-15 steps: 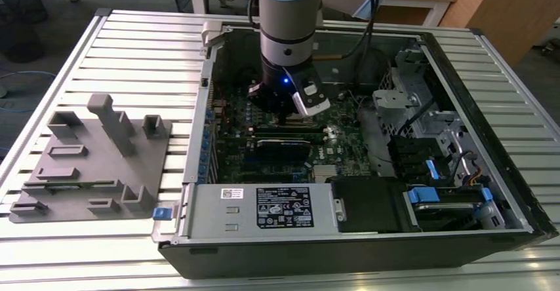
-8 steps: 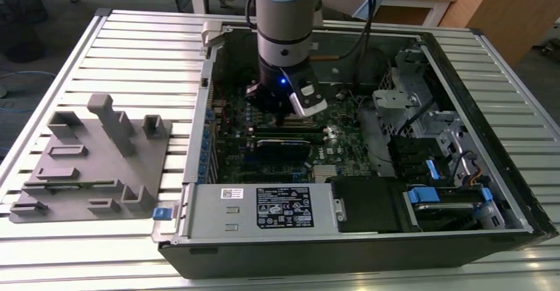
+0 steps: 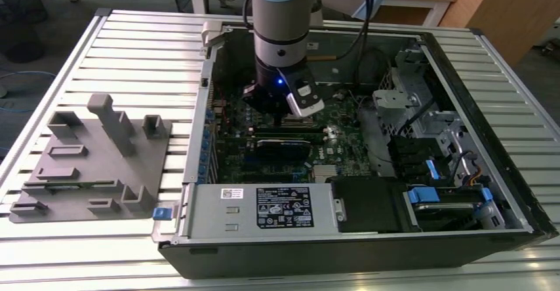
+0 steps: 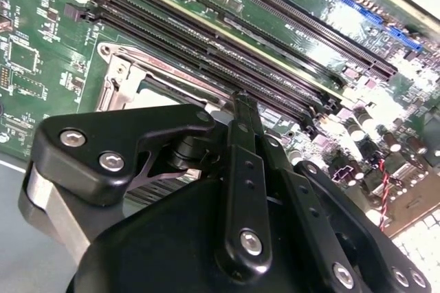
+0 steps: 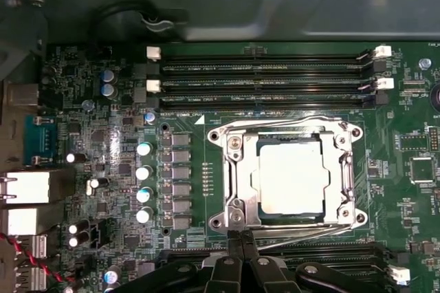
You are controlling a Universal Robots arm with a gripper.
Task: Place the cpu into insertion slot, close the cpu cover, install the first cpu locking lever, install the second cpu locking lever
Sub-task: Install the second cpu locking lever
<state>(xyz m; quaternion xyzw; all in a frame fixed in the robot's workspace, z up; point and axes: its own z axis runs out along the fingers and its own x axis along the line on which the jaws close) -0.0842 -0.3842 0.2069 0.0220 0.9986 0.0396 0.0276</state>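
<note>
The arm reaches down from above into an open computer case (image 3: 490,193) that lies on its side on a slatted metal table (image 3: 131,48). The gripper (image 3: 282,117) hangs low over the green motherboard (image 3: 341,147), roughly in the middle of the case, with a small blue light glowing on its wrist.

In the first wrist view the cpu (image 5: 292,177) lies flat in the insertion slot (image 5: 287,175), its pale metal top facing up and catching the light. The cpu cover (image 5: 344,169) is down around it, the chip showing through its square cutout. A thin wire locking lever (image 5: 275,126) runs along the socket's far edge, next to the long black memory slots (image 5: 268,76). Another wire (image 5: 302,239) crosses the near edge at a slant; I think it is not latched, though the angle makes that hard to judge.

The gripper's fingers (image 5: 240,252) are pressed together, tips touching, with nothing between them. They sit right at the near edge of the socket, by the slanted wire. In the second wrist view the joined black fingertips (image 4: 242,111) point at the socket frame (image 4: 120,80), beside the memory slots (image 4: 227,52).

On the table, to the exterior view's left of the case, rests a grey plastic fixture (image 3: 92,163) with upright posts, well apart from the arm.
</note>
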